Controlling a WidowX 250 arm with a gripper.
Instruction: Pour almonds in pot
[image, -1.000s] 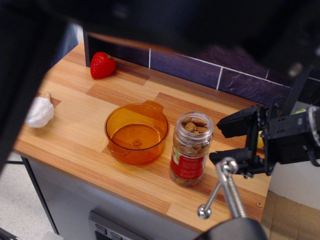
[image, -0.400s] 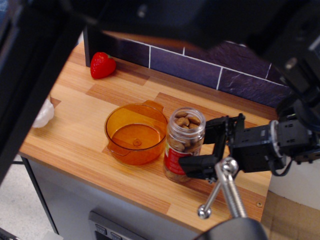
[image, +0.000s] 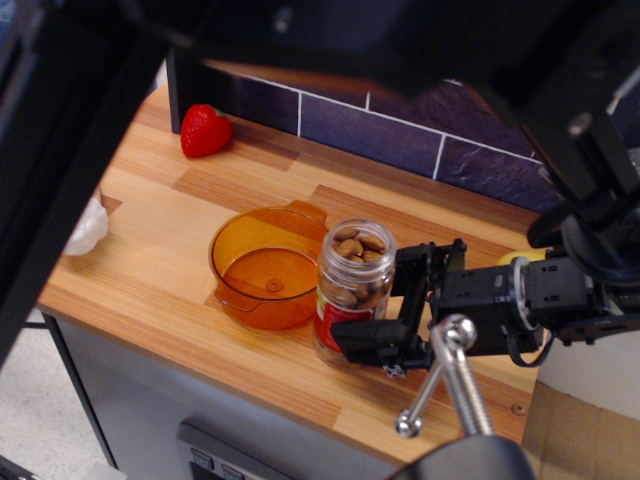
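Now, step: grasping the jar of almonds (image: 354, 285), which stands just right of the pot (image: 272, 265) on the desk (image: 150, 240).
Gripper (image: 385, 310): straddling the jar; whether clamped, cannot tell.
Next: firm grip, lift, tilt over pot.

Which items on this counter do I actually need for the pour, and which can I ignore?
Needed:
- clear cylindrical jar of brown almonds with red label
- translucent orange plastic pot with side handles
- black end effector, its fingers around the jar

Ignore:
- red strawberry by the tiled wall
- white lumpy object at the counter's left edge, partly hidden
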